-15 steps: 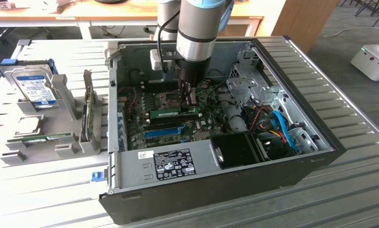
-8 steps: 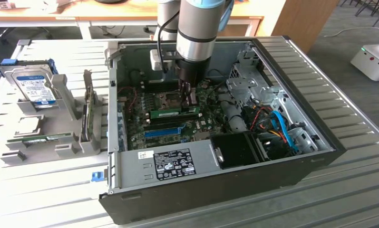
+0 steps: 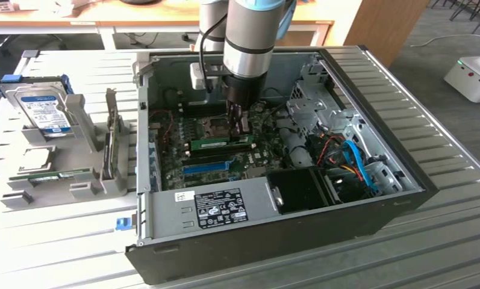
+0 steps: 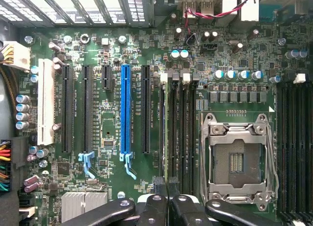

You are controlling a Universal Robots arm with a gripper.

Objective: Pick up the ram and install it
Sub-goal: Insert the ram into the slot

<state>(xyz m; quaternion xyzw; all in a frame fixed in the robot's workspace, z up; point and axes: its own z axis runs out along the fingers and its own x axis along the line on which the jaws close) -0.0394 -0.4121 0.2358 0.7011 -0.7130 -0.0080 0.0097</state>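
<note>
The ram (image 3: pixel 217 143) is a thin green stick standing on edge in a memory slot of the motherboard inside the open computer case (image 3: pixel 264 241). My gripper (image 3: pixel 241 131) reaches straight down onto the end of the stick at the exterior view's right. In the wrist view the ram (image 4: pixel 165 128) shows edge-on, running out from between my black fingertips (image 4: pixel 160 186). The gripper (image 4: pixel 167 184) is shut on its upper edge. A second green stick like it (image 3: pixel 59 176) lies on the grey stand outside the case.
A silver hard drive with a blue label (image 3: pixel 45 111) stands in the grey rack at the exterior view's left. On the board a long blue slot (image 4: pixel 125 108) lies on one side of the ram and the empty CPU socket (image 4: pixel 237 160) on the other. Blue and orange cables (image 3: pixel 356 159) crowd the case's right.
</note>
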